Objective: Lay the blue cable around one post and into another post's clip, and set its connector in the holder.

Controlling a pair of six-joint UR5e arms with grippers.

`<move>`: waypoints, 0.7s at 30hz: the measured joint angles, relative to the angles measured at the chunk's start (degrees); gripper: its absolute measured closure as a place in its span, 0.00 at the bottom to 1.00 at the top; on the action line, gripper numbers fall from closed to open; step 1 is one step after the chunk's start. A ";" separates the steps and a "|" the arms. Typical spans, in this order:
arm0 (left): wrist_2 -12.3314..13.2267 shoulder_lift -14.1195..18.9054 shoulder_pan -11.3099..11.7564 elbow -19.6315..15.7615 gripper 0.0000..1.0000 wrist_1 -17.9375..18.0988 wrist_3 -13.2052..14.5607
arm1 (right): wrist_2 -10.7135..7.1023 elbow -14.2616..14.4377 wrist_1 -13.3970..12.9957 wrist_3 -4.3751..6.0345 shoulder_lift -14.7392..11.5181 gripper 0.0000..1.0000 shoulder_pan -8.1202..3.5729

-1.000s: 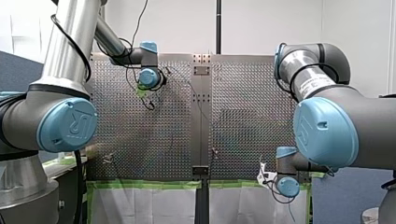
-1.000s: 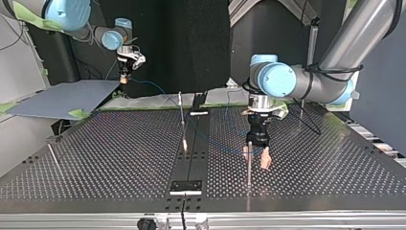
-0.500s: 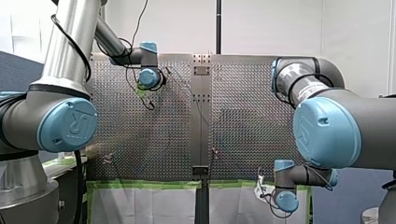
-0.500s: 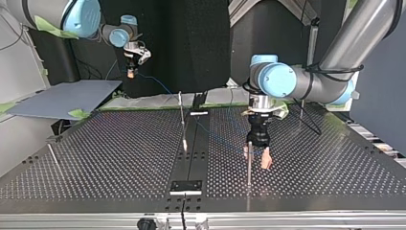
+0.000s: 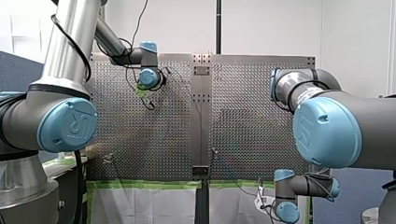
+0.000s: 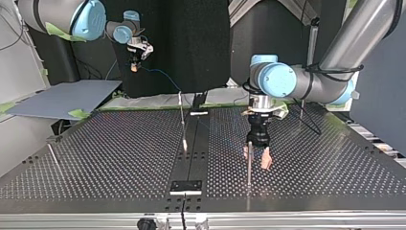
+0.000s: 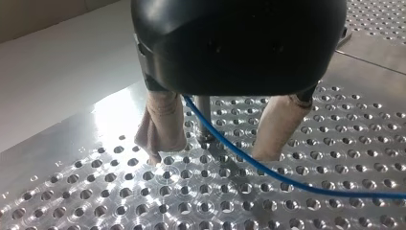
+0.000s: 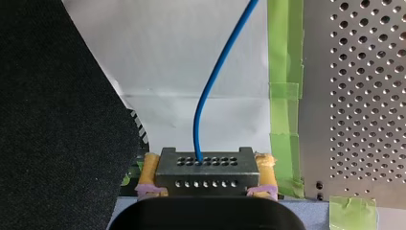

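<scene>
My right gripper [image 8: 205, 184] is shut on a black connector [image 8: 205, 168], held between its yellow pads. The blue cable [image 8: 210, 91] rises out of the connector. In the top view this gripper [image 6: 135, 66] hangs high beyond the table's far edge at the left, and the cable [image 6: 163, 74] slopes down from it towards the table. My left gripper [image 6: 256, 157] stands open on the table, its beige fingers [image 7: 160, 124] either side of a thin post [image 7: 205, 112]. The cable [image 7: 268, 172] passes between the fingers, beside the post.
Another post [image 6: 182, 120] stands at the table's middle strip, and thin posts stand at the top view's left [image 6: 52, 154] and far right [image 6: 300, 108]. A small block [image 6: 186, 186] sits on the strip near the front edge. A grey board [image 6: 62, 98] lies beyond the table's far left corner.
My right gripper has carried the connector farther back from the table and a little to the right in the top view, drawing the cable after it. My left gripper has stayed open at its post.
</scene>
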 joint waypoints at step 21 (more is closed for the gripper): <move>0.08 0.00 -0.10 0.00 0.00 -0.14 -0.03 | -2.20 -1.03 0.23 -2.53 -0.48 1.00 0.41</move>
